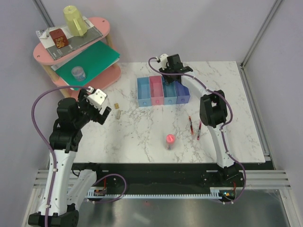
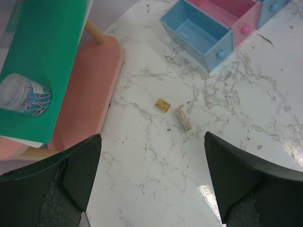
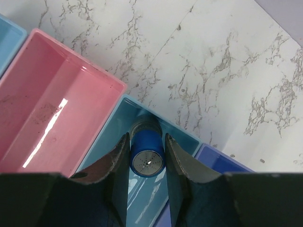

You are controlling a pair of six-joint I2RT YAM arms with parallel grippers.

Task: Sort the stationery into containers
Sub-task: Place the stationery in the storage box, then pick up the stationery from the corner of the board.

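The four joined bins (image 1: pixel 150 102) stand at the back middle: light blue, pink, light blue, purple-blue. My right gripper (image 1: pixel 171 71) reaches down into the third bin (image 3: pixel 142 203). It (image 3: pixel 146 142) is shut on the blue-capped bottle (image 3: pixel 147 161), which sits against the bin's far wall. My left gripper (image 1: pixel 97 112) is open and empty above the table, near two tan blocks (image 1: pixel 116 104) (image 1: pixel 118 113), which also show ahead of its fingers (image 2: pixel 163 105) (image 2: pixel 182 118). Two red pens (image 1: pixel 190 124) (image 1: pixel 199 130) and the upright pink-capped tube (image 1: pixel 170 140) stand on the marble.
A pink two-tier shelf (image 1: pixel 104 24) at the back left carries a yellow cup (image 1: pixel 75 20), a brown box (image 1: pixel 59 39), a green board (image 1: pixel 90 59) and a clear jar (image 1: pixel 78 73). Its lower tier (image 2: pixel 90 90) lies just left of the tan blocks.
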